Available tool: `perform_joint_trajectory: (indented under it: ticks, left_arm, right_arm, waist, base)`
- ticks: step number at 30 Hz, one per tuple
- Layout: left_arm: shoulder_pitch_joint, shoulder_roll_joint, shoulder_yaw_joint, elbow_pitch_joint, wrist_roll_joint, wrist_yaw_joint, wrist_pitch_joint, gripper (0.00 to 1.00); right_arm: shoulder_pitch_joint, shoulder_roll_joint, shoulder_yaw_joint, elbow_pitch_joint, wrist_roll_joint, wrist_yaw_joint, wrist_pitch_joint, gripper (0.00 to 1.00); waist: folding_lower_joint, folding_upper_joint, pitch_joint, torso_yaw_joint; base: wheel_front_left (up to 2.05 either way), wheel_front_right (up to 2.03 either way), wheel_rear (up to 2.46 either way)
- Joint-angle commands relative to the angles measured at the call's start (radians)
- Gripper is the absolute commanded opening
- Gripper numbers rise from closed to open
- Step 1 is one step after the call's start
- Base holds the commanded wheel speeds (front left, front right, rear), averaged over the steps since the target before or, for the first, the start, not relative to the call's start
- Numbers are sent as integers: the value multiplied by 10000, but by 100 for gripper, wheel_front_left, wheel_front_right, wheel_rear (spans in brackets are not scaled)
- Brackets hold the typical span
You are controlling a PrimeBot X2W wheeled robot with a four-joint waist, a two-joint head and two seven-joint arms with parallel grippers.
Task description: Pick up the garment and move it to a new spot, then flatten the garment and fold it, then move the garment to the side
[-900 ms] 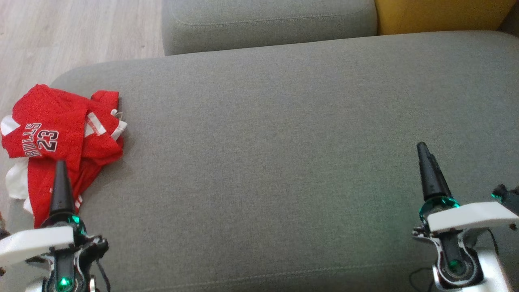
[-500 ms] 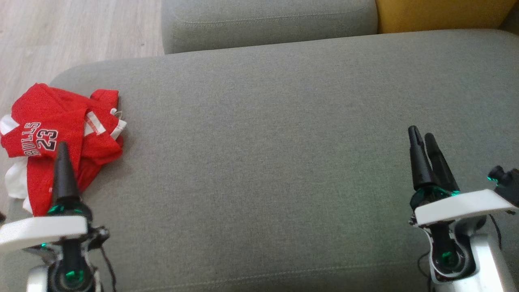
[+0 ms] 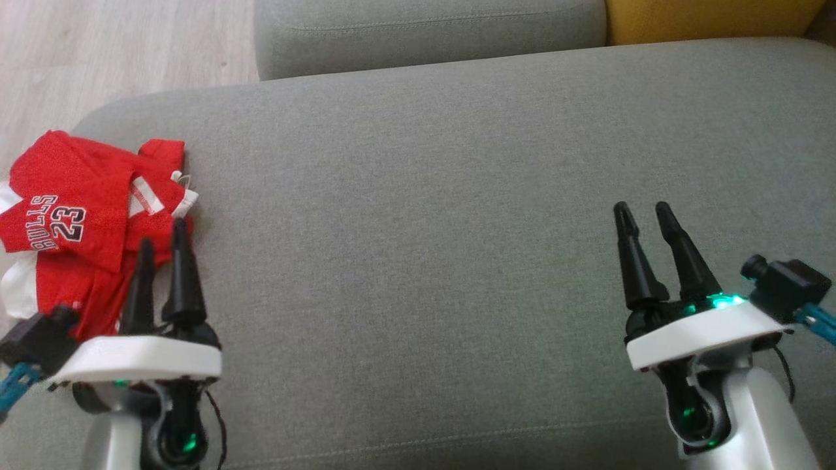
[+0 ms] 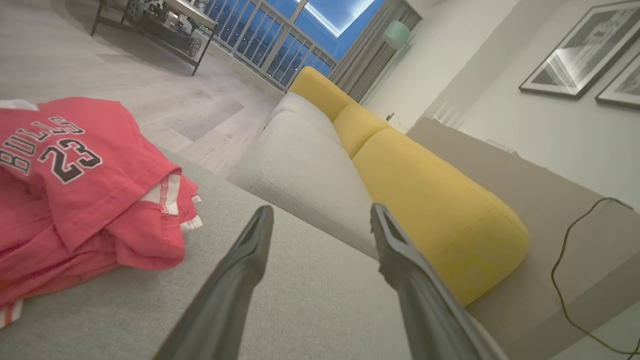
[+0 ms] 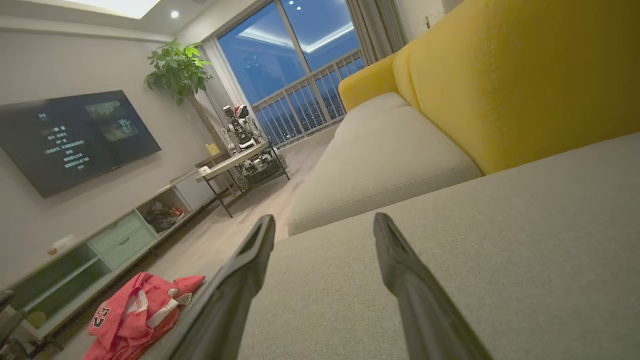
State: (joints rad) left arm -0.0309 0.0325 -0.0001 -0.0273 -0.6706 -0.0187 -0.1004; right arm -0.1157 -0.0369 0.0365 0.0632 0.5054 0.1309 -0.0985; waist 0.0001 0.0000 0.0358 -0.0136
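Note:
The garment (image 3: 72, 222) is a crumpled red jersey with white trim and "BULLS 23" print, heaped at the left end of the grey sofa seat (image 3: 424, 196). In the left wrist view the garment (image 4: 75, 185) lies to the left of the fingers. My left gripper (image 3: 161, 235) is open with nothing between its fingers, its tips over the garment's right edge. At the lower right my right gripper (image 3: 643, 210) hovers open and empty above bare cushion. Far off at the lower left of the right wrist view lies the garment (image 5: 140, 305).
A second grey cushion (image 3: 424, 32) and a yellow backrest (image 3: 705, 19) lie beyond the seat. Wooden floor (image 3: 98, 52) borders the seat's left end. A TV unit (image 5: 90, 250) and a low table (image 5: 240, 165) stand across the room.
Both arms have turned at the wrist, so each gripper now shows two spread fingers. The left gripper shifted right beside the garment; the right gripper moved left and forward. The camera shifted slightly.

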Motion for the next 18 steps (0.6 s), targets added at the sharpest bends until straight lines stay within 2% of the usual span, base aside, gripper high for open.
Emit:
perform_joint_trajectory:
  ticks: [1, 7, 14, 18]
  left_arm:
    - [-399, 178, 112, -484, 295, 48, -126, 100]
    - [-350, 712, -722, -624, 1745, 600, -301, 100]
    - [-354, 1447, -1887, -300, 3008, 1840, -506, 100]
    - [-460, 1878, -2531, -62, 3560, 2403, -622, 100]
  right_arm:
    - [-649, -95, 174, -478, -290, -1, -132, 100]
    - [-648, -99, 388, -423, -1183, -1, -309, 100]
    - [-678, -104, 497, -491, -2233, -1, -515, 100]
    - [-686, -107, 501, -537, -2569, -1, -632, 100]
  waist:
    - [-1, 0, 0, -6]
    - [-1, 0, -40, -65]
    - [-1, 0, -46, -104]
    - [-1, 0, -4, -122]
  base:
    - [0, 0, 0]
    - [0, 0, 0]
    - [0, 0, 0]
    - [0, 0, 0]
